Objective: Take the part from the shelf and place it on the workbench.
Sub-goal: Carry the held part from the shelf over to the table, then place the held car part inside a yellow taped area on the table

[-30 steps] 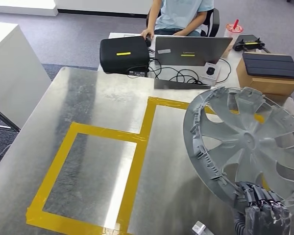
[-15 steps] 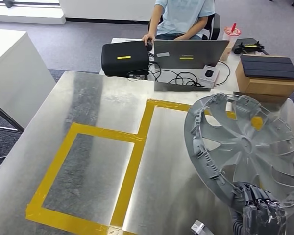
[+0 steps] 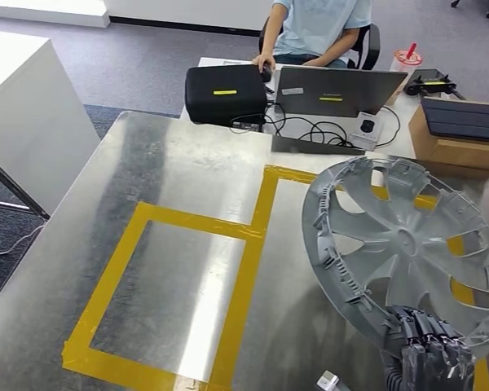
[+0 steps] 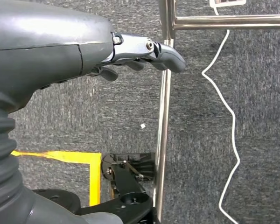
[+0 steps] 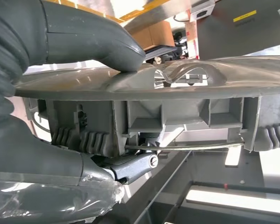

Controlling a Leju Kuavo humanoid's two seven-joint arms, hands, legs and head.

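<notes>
right hand (image 3: 436,354) grips hubcap (image 3: 408,244) rim | above workbench (image 3: 187,171)

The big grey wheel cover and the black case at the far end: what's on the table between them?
In the head view, bare metal workbench crossed by yellow tape lies between wheel cover and black case.

Landmark: yellow tape outline (image 3: 168,301) on the metal workbench (image 3: 168,163). Bench surface inside the outline and on the robot's left of it is bare sheet, open to passage. To the right of the outline, the grey wheel cover (image 3: 408,244), gripped at its near rim by the right hand (image 3: 429,354), stands tilted above the bench and blocks that side. Beyond the outline, past the bench's far edge: black case (image 3: 225,92), laptop (image 3: 339,91), loose cables (image 3: 303,128), cardboard box (image 3: 457,151), a seated person (image 3: 319,24).
</notes>
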